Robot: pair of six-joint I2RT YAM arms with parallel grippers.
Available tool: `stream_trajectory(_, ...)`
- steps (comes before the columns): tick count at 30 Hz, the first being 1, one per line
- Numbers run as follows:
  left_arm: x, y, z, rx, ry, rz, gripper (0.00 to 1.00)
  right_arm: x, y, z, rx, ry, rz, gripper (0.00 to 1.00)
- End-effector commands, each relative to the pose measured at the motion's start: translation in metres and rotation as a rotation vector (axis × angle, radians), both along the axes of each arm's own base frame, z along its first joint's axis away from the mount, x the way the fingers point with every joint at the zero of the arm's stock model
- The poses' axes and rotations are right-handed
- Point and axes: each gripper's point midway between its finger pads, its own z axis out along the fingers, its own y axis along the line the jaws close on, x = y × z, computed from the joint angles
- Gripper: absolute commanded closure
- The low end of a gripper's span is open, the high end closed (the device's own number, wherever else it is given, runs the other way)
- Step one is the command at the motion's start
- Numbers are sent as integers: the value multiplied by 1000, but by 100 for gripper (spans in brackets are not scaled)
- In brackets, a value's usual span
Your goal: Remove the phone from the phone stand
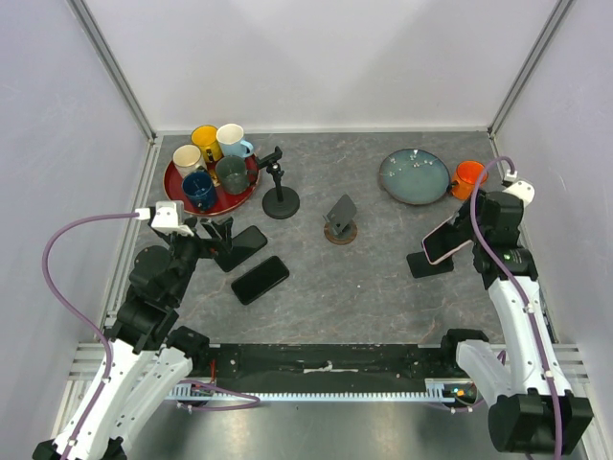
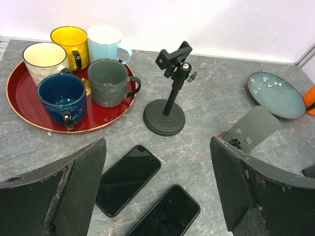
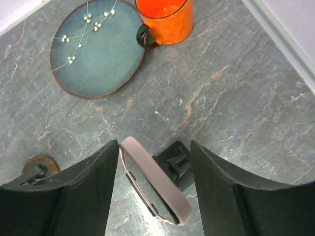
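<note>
Item: pink-cased slab phone [image 3: 152, 189], tilted on its black plastic stand [image 3: 177, 164], near the right edge of the grey stone tabletop [image 1: 383, 278].
Right gripper [image 3: 153, 160]: straddles the phone, jaws half-wide, gap on one side.
Left gripper [image 2: 157, 147]: wide, empty.
Handling: centre, pinch the front and back faces, lift clear of the cradle lip.
Nearby: glossy orange ceramic mug [image 1: 467, 178] and round teal glazed plate [image 1: 414, 176], both apart; likely no obstruction.

A grey tabletop [image 3: 236, 98] veined with pale and rust-brown lines is seen throughout. At the far left, a red tray [image 2: 19, 105] is filled with a yellow mug [image 2: 69, 42], a pale blue mug [image 2: 104, 42], a cream mug [image 2: 44, 61], a navy mug [image 2: 61, 96] and a grey-green mug [image 2: 108, 81]. At the right, a teal plate [image 3: 98, 46] painted with white blossom sprigs, an orange mug [image 3: 165, 19] and a pink-edged phone [image 3: 152, 182] on a black phone stand [image 3: 174, 164] are shown.
</note>
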Motion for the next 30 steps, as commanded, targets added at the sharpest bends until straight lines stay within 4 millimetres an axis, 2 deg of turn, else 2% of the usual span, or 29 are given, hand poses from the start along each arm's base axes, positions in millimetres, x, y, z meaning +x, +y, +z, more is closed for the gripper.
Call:
stream_trajectory(1,1,-4,8,-41,-31,-15,8,1,9,-2,42,-22,37,34)
stream_trajectory(6,1,-4,8,-41,-30,-13,8,0,9,0,36,-26,44,36)
stream_trajectory(17,1,-4,9,-43,-34,-13,8,-3,14,3,46,-41,64,58)
stream_trajectory(23,1,-3,9,-43,-35,-10,8,-3,13,20,23,-72,73,76)
stream_trajectory(27,1,-3,9,-43,-35,-12,8,-4,12,33,1,-98,85,98)
stream_trajectory(30,1,-3,9,-41,-34,-12,8,-4,12,40,-16,-110,95,100)
